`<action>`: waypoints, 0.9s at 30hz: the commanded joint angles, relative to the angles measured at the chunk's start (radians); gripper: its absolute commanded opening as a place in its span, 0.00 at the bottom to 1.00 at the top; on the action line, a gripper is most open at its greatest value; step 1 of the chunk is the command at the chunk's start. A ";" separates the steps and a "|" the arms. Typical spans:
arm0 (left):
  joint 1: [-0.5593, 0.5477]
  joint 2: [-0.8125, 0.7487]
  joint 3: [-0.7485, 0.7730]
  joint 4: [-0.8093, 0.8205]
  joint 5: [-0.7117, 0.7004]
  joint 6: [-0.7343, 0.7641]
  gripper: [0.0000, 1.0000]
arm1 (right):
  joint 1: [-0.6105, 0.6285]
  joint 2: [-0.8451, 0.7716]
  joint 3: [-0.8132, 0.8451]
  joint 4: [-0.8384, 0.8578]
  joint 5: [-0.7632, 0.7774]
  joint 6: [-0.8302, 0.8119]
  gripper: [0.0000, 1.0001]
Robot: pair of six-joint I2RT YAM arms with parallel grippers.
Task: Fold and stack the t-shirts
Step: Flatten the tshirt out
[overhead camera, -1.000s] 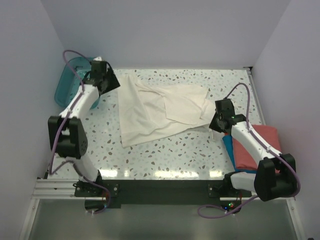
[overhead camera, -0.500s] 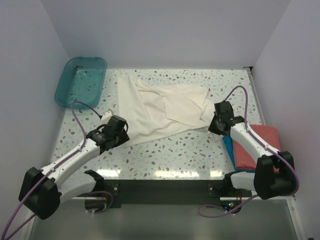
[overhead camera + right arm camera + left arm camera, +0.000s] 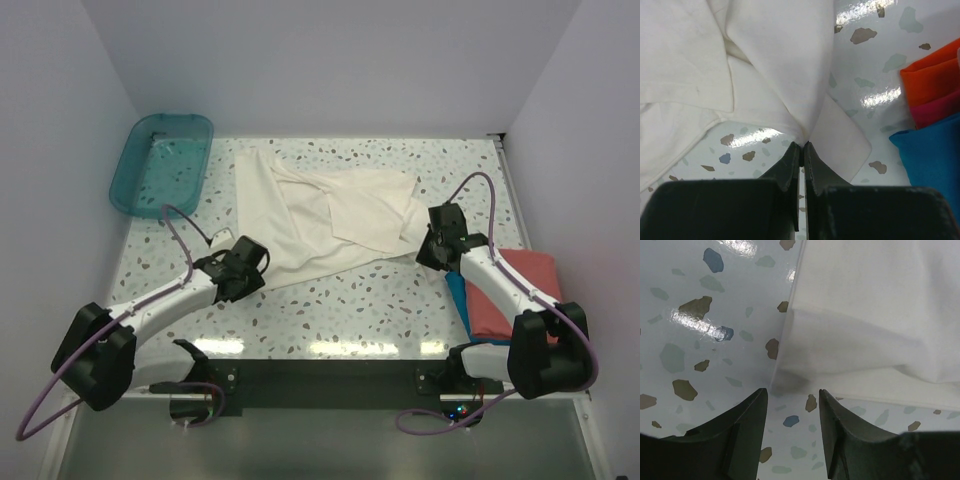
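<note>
A cream-white t-shirt [image 3: 320, 215] lies rumpled and partly folded across the middle of the table. My left gripper [image 3: 250, 268] is low at its near-left corner, and the left wrist view shows that gripper [image 3: 792, 391] open. Only speckled table lies between its fingers, and the shirt corner [image 3: 790, 377] sits just beyond the tips. My right gripper [image 3: 428, 250] is shut on the shirt's right edge, with cloth [image 3: 790, 75] bunching out from the closed tips [image 3: 802, 145]. A folded salmon-red t-shirt [image 3: 515, 285] rests on a blue one [image 3: 457, 295] at the right.
A translucent teal tub [image 3: 160, 165] stands at the back left corner. White walls close in the table on three sides. The red and blue stack [image 3: 935, 100] lies close to the right of my right gripper.
My left arm swung from the teal tub at the back left down to the shirt's near-left corner, its jaws narrowing a little. The right gripper has kept its grip and barely shifted.
</note>
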 commanded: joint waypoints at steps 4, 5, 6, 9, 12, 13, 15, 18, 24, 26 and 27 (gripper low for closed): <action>-0.006 0.069 -0.008 0.078 -0.028 -0.013 0.50 | -0.004 -0.005 -0.004 0.029 -0.001 -0.012 0.00; -0.006 0.075 -0.014 0.091 -0.025 -0.010 0.50 | -0.002 -0.002 -0.004 0.030 -0.004 -0.012 0.00; -0.006 0.078 -0.021 0.100 -0.022 -0.007 0.50 | -0.004 -0.002 -0.005 0.033 -0.005 -0.009 0.00; -0.004 0.113 -0.029 0.126 -0.007 0.008 0.49 | -0.004 -0.001 -0.005 0.033 -0.010 -0.010 0.00; -0.004 0.123 -0.035 0.141 0.003 0.023 0.39 | -0.004 -0.002 0.001 0.030 -0.010 -0.010 0.00; -0.004 0.124 -0.034 0.149 0.004 0.033 0.36 | -0.004 -0.002 0.004 0.029 -0.012 -0.009 0.00; 0.002 0.121 -0.026 0.148 0.004 0.045 0.22 | -0.004 -0.005 0.010 0.027 -0.013 -0.010 0.00; 0.027 0.091 0.011 0.123 0.001 0.089 0.02 | -0.004 -0.019 0.027 0.013 -0.013 -0.012 0.00; 0.056 -0.098 0.205 -0.033 -0.074 0.197 0.00 | -0.004 -0.086 0.117 -0.072 0.025 -0.024 0.00; 0.065 -0.147 0.267 -0.090 -0.109 0.244 0.00 | -0.004 -0.135 0.172 -0.127 0.045 -0.027 0.00; 0.069 -0.190 0.332 -0.105 -0.117 0.261 0.00 | -0.004 -0.157 0.194 -0.149 0.066 -0.028 0.00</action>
